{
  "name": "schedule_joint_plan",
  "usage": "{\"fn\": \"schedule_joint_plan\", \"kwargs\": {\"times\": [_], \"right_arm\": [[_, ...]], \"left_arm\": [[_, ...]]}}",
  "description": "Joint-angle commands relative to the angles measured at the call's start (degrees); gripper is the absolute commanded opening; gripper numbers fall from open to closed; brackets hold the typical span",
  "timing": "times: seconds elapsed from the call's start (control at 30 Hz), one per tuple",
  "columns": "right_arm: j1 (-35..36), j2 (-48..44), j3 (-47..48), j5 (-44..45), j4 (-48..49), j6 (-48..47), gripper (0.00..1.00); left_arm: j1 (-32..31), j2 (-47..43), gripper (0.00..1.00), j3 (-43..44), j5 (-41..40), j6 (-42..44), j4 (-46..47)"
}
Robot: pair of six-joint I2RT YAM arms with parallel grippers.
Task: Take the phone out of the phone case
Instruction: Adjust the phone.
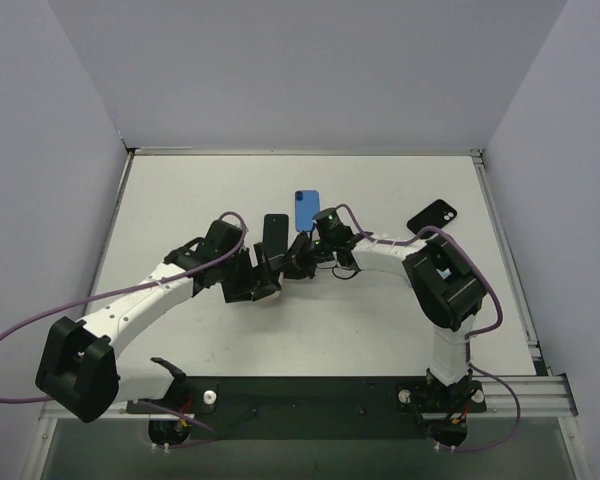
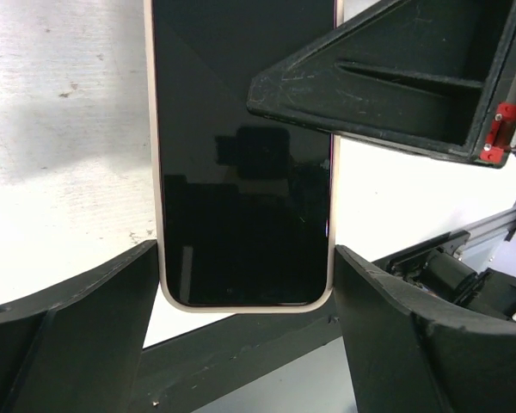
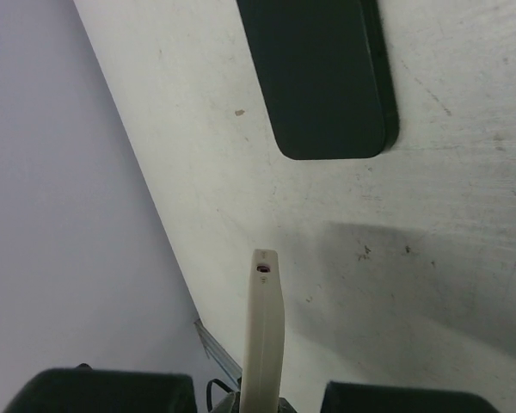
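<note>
The phone [image 1: 274,235] has a dark screen [image 2: 241,172] and sits in a cream phone case [image 2: 152,172]. It hangs above the white table. My left gripper [image 2: 247,258] is opening across the case's width near its bottom end, with a finger at each side. It sits just left of the phone [image 1: 268,266] in the top view. My right gripper [image 1: 298,257] reaches in from the right, and one of its fingers [image 2: 387,77] lies over the screen's upper right edge. In the right wrist view the case [image 3: 265,327] stands edge-on between the right gripper [image 3: 258,383]'s dark fingers, with a gap on both sides.
A blue phone [image 1: 307,208] lies flat on the table behind the grippers. A black phone-shaped item [image 1: 432,215] lies at the back right. A dark flat slab [image 3: 322,77] shows on the table in the right wrist view. Grey walls close in the table on three sides.
</note>
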Motion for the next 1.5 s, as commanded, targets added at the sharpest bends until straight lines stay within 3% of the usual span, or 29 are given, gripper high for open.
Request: {"fn": "schedule_joint_plan", "kwargs": {"times": [0.0, 0.2, 0.37, 0.47, 0.53, 0.7, 0.83, 0.97, 1.07, 1.23, 1.37, 1.47], "right_arm": [[-2.88, -6.72, 1.46, -1.27, -1.1, -8.4, 0.0], [-7.27, -12.62, 2.07, -0.56, -9.88, -21.5, 0.0], [-10.18, -15.53, 0.05, -5.03, -9.63, -26.33, 0.0], [-11.06, -17.38, -1.79, -9.34, -7.79, -28.97, 0.0], [-11.24, -18.52, -3.19, -12.58, -5.51, -29.76, 0.0], [-11.24, -21.33, -4.96, -16.99, -1.99, -31.44, 0.0], [-11.24, -22.3, -7.24, -19.98, 3.98, -28.63, 0.0], [-11.15, -21.42, -7.6, -23.67, 9.15, -24.78, 0.0], [-11.15, -20.9, -8.91, -26.05, 15.74, -21.43, 0.0], [-10.63, -19.93, -9.88, -26.93, 24.55, -13.87, 0.0], [-9.75, -18.7, -9.18, -27.28, 26.41, -12.37, 0.0], [-9.13, -18.09, -8.83, -27.37, 25.97, -11.75, 0.0]], "left_arm": [[-0.02, -5.0, 0.9, 3.52, 1.62, 1.73, 1.82], [1.21, -7.29, 0.93, 4.67, 5.13, 3.76, 3.39], [2.96, -9.48, 0.93, 1.52, 8.47, 1.04, 9.62], [5.24, -11.07, 0.91, -6.91, 11.44, -4.31, 22.77], [6.48, -10.55, 0.89, -13.4, 18.71, -11.05, 38.4], [6.57, -7.56, 0.88, -18.88, 22.97, -17.06, 56.34], [6.31, -4.57, 0.85, -22.31, 27.45, -22.59, 68.24], [5.87, -2.64, 0.79, -25.55, 27.28, -27.08, 75.8], [5.78, -1.5, 0.76, -28.28, 26.05, -32.88, 87.13], [3.94, 0.79, 0.74, -28.29, 26.14, -34.29, 91.19], [4.02, 3.6, 0.66, -28.64, 25.79, -38.07, 98.64], [4.02, 5.01, 0.52, -28.9, 25.35, -40.18, 102.96]]}}
